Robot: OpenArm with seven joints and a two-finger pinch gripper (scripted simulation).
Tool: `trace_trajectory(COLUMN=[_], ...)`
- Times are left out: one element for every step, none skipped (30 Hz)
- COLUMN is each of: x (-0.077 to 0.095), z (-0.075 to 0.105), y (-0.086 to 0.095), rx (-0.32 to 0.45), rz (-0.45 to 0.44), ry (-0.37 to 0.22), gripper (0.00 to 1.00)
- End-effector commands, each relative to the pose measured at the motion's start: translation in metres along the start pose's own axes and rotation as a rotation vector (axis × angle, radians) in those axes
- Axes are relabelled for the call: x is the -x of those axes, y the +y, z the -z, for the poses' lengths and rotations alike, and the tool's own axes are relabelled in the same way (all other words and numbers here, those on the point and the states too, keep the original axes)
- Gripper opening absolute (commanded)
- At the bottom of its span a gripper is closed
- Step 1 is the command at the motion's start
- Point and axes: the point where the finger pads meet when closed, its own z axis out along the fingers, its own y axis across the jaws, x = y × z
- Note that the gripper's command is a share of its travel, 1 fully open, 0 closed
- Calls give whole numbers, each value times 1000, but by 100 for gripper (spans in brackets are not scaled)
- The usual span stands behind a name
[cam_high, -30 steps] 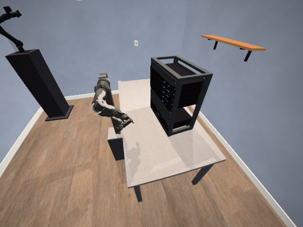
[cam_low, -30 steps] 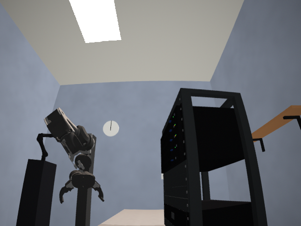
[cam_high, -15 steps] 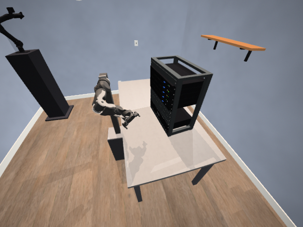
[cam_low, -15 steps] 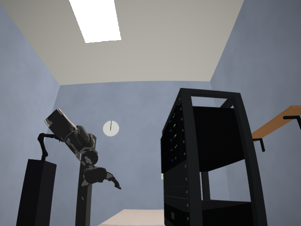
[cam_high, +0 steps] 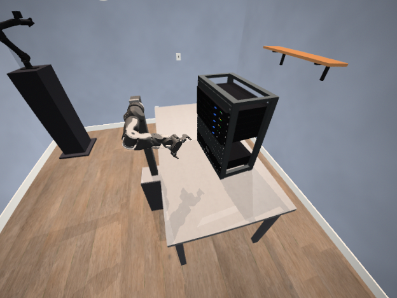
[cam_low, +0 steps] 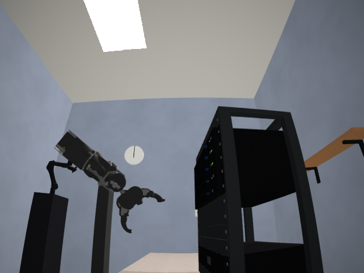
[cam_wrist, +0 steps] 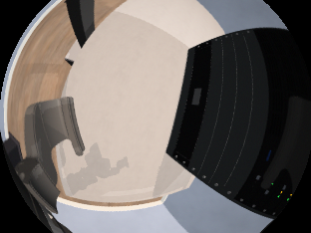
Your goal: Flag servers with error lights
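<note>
The black server rack point(cam_high: 256, 106) point(cam_low: 227, 176) point(cam_wrist: 246, 115) stands upright on the pale table point(cam_high: 205, 198) point(cam_wrist: 127, 81), at its far right side. A column of small blue lights point(cam_high: 214, 117) point(cam_low: 207, 173) and green-to-yellowish lights point(cam_high: 220, 119) point(cam_low: 211, 157) shows on the servers' front; the colours are too small to tell apart surely. The information tags are too small to make out. My gripper point(cam_high: 182, 147) point(cam_low: 146, 216) is open and empty. It hangs above the table, left of the rack's front and apart from it. Both fingers show in the wrist view.
My arm's black post point(cam_high: 150, 156) point(cam_low: 101, 228) stands at the table's left edge. A tall black pillar point(cam_high: 48, 109) point(cam_low: 41, 231) with another arm stands on the floor at far left. An orange wall shelf point(cam_high: 304, 56) point(cam_low: 332, 146) hangs behind the rack.
</note>
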Motion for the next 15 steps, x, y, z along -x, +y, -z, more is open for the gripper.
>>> trace_trajectory(x=[4, 5, 5, 5, 6, 7, 8, 9, 11, 12, 13, 14, 15, 16, 17], z=[1, 3, 3, 3, 5, 7, 9, 12, 15, 18, 21, 24, 27, 31, 34], y=[16, 24, 24, 24, 33, 41, 49, 57, 64, 71, 78, 85, 92, 98, 104], rx=[68, 102, 102, 102, 136, 170, 203, 236, 268, 300, 331, 361, 390, 418, 445], rz=[-15, -19, -19, -19, -23, -27, -30, -34, -37, -41, -44, -47, -50, -53, -56], ry=[-35, -48, -48, -48, -61, -74, -87, -100, -113, -125, -138, -150, -162, -174, -185], gripper=[100, 100, 100, 100, 100, 100, 100, 100, 100, 100, 100, 100, 100, 100, 100])
